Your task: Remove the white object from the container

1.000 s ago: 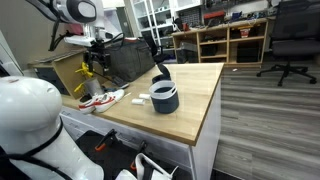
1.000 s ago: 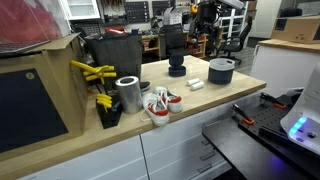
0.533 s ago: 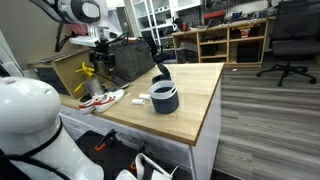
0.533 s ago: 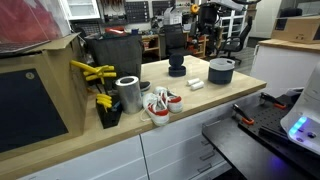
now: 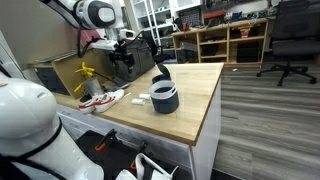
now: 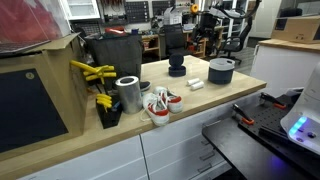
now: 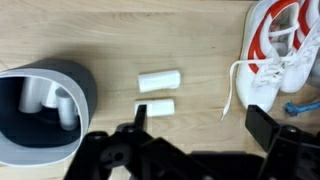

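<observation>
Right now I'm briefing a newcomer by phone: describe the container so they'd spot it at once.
On the wooden worktop, look past the white-and-red shoes and the two small white pieces. The container is the short, round, dark tub with an open top; the black object near it is round too.

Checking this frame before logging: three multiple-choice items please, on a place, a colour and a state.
1. The two white pieces outside the container lie: A) on the table between container and shoes; B) on the shoes; C) on the floor.
2. The shoes' trim is: A) blue; B) red; C) green.
3. The gripper is: A) shut on a piece; B) shut, empty; C) open, empty.
Answers: A, wrist view shows them on wood between both; B, red stripes show; C, its fingers stand apart, nothing between.
</observation>
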Motion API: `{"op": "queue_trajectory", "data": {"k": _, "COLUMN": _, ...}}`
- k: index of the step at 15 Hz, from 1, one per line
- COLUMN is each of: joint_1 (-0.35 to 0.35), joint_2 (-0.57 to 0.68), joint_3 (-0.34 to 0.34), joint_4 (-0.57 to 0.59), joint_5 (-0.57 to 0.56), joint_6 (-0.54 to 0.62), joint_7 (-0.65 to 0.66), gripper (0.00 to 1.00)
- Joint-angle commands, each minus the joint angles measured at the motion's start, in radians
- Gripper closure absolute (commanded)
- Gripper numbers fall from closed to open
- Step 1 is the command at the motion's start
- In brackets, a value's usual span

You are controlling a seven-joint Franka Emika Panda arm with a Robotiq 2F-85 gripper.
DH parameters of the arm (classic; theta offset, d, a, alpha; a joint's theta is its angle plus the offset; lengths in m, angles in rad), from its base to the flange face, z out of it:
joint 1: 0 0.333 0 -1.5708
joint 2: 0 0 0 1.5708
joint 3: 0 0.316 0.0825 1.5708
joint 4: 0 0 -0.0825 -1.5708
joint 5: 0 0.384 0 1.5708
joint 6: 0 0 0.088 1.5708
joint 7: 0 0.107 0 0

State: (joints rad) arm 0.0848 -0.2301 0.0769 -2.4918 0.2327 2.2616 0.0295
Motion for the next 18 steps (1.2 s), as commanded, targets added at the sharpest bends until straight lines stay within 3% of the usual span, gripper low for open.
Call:
{"op": "queue_trajectory", "data": {"k": 1, "joint_1": -0.036, "joint_2": 0.067, "joint_3": -0.012, "joint_4": 0.033, "joint_5": -0.067, "joint_6": 0.087, "joint_7": 0.044, "gripper": 0.0}}
{"op": "queue_trajectory", "data": {"k": 6, "joint_1": -0.102, "joint_2": 0.159, "joint_3": -0.048, "joint_4": 0.074, "joint_5": -0.206, "joint_6": 0.179, "joint_7": 0.155, "gripper": 0.0}}
{"op": "queue_trajectory", "data": {"k": 10, "joint_1": -0.131, "joint_2": 0.201, "joint_3": -0.078, "joint_4": 0.105, "joint_5": -0.289, "joint_6": 0.176, "joint_7": 0.246, "gripper": 0.0}}
{"op": "queue_trajectory", "data": {"k": 18, "joint_1": -0.152, "joint_2": 0.244, "joint_3": -0.132, "joint_4": 0.106, "joint_5": -0.363, "joint_6": 0.17, "joint_7": 0.22, "gripper": 0.0}}
